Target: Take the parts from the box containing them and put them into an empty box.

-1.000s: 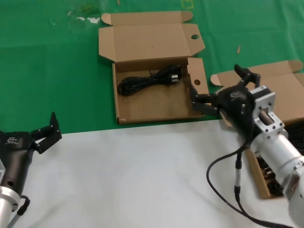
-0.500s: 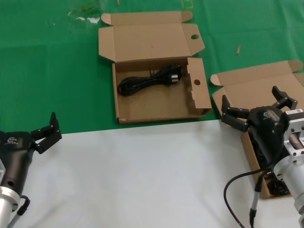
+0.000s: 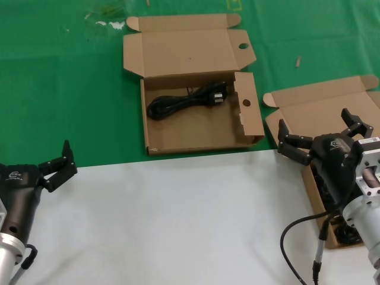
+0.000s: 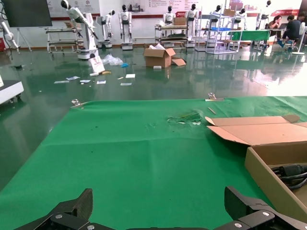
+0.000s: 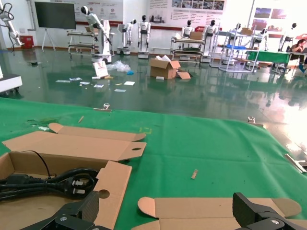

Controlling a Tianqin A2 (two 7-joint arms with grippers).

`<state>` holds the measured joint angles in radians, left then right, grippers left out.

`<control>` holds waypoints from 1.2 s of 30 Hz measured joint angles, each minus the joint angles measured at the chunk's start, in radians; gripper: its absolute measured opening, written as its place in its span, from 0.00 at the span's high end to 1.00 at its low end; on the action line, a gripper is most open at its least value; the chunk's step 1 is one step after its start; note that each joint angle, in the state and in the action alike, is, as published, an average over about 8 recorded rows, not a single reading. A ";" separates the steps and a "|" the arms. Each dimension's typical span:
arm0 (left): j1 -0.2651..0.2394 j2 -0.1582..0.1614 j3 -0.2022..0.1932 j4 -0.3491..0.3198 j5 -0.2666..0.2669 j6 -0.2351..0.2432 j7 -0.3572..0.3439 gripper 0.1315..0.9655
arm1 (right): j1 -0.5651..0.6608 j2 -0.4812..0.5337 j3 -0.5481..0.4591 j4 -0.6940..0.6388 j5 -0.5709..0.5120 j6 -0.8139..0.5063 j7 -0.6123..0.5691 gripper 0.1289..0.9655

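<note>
Right end effector hovers with fingers spread and nothing held above the plain-lidded brown cardboard box at the right edge, where black coiled power cables lie. Farther left, the brown cardboard box with round finger holes contains one black cable. Left end effector waits released at the near left, over the white worktop. Green mat beyond.

Right tool — pulled back over source box.
</note>
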<state>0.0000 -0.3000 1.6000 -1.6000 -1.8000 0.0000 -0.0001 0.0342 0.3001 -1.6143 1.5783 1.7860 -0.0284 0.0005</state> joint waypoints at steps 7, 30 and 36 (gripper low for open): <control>0.000 0.000 0.000 0.000 0.000 0.000 0.000 0.00 | 0.000 0.000 0.000 0.000 0.000 0.000 0.000 0.00; 0.000 0.000 0.000 0.000 0.000 0.000 0.000 0.00 | 0.000 0.000 0.000 0.000 0.000 0.000 0.000 0.00; 0.000 0.000 0.000 0.000 0.000 0.000 0.000 0.00 | 0.000 0.000 0.000 0.000 0.000 0.000 0.000 0.00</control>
<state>0.0000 -0.3000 1.6000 -1.6000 -1.8000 0.0000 0.0001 0.0342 0.3001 -1.6143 1.5783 1.7860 -0.0284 0.0006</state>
